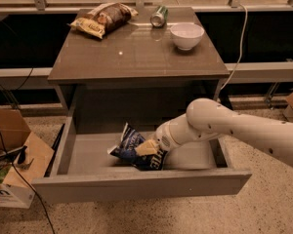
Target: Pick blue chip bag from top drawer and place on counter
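Your tool (147,147), at the end of the white arm, rests on the crinkly dark navy-blue chip bag (128,143) in the middle of the open wide, shallow grey drawer (136,185), and you cannot tell whether it has closed on the bag. The bag lies slantwise, its long axis running from a raised end at the back-left down toward the front-right. Above, the glossy grey-brown desk (136,57) carries a brown-and-yellow snack bag (103,18), a green can (159,16) on its side and a white bowl (186,35); an open cardboard box (17,145) sits on the speckled floor (263,208) at left.
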Controlling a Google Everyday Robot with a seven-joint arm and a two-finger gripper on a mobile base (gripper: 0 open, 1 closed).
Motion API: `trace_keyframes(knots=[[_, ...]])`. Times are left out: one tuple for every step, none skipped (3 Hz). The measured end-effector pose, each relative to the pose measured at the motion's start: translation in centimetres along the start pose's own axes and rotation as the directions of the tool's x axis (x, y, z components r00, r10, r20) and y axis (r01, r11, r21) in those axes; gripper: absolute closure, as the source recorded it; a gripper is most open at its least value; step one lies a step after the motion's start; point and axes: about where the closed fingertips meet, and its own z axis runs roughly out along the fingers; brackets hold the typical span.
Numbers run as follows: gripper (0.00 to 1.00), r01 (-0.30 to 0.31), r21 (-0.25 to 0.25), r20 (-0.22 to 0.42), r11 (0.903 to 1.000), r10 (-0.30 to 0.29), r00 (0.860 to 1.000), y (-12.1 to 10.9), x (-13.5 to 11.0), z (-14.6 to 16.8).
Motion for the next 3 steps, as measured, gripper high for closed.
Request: trace_keyframes(knots=[[1.0,0.012,0.017,0.037,0.9998,-0.013,0.999,0.5,-1.4,-2.0],[1.0,0.046,0.045,0.083,0.9979,-0.049,0.995,0.7,-3.7,-6.2],[1.0,0.131,0.126,0.132,0.9833,-0.148,0.98,0.7,-7.6,-13.6]])
